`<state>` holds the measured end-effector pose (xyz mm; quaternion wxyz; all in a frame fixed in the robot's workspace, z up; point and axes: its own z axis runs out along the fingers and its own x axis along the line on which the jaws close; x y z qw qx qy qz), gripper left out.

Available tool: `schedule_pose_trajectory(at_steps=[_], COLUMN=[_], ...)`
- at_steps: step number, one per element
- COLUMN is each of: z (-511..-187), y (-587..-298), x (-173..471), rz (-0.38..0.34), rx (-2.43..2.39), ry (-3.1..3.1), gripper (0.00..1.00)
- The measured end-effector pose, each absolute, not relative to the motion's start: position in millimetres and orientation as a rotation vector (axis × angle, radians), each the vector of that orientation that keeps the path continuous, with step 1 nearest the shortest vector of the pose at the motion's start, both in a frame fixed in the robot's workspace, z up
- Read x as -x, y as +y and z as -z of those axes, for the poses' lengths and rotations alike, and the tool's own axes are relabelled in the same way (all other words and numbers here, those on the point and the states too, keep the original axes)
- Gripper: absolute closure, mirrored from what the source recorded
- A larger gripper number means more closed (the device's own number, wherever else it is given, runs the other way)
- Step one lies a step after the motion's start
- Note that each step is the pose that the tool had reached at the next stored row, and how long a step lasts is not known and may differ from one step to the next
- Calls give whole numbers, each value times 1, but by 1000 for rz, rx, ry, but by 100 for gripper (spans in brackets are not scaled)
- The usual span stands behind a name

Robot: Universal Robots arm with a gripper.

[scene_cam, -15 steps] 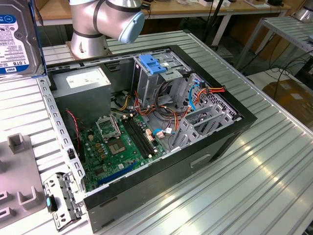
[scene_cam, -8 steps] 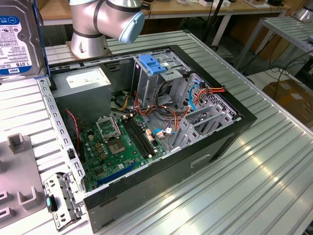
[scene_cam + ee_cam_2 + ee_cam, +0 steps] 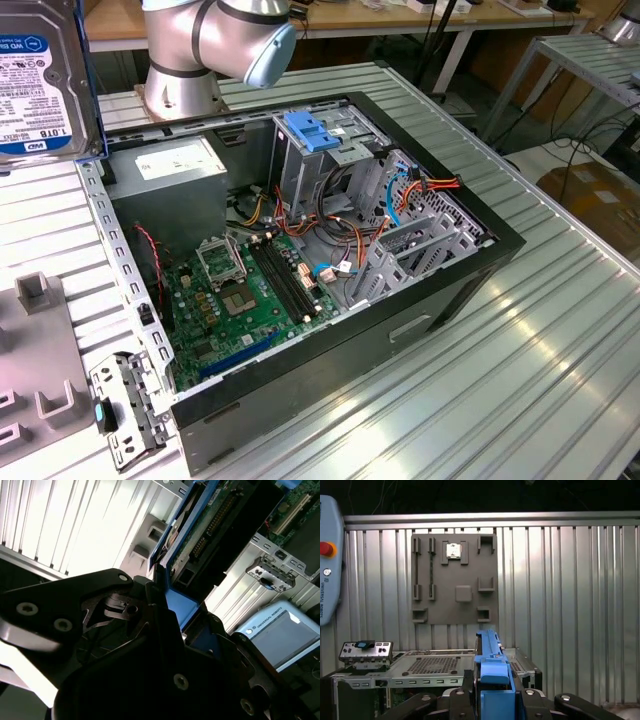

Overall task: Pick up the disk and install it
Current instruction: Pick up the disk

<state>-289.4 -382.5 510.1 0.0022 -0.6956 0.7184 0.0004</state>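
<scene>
Pinching the blue-railed disk (image 3: 38, 80), the claw (image 3: 493, 687) displays its white label.

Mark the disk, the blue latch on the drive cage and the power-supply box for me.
disk (image 3: 40, 95): exterior view, on its white label.
blue latch (image 3: 318, 133): exterior view, on its flat top face.
power-supply box (image 3: 175, 160): exterior view, on its white sticker.
</scene>
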Motion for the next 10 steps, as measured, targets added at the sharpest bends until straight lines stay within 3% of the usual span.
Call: schedule_pose_trajectory(at_steps=[10], z=[-510], y=[-391], x=[280], rz=[-1], rx=[2182], ry=[2254], gripper=[63])
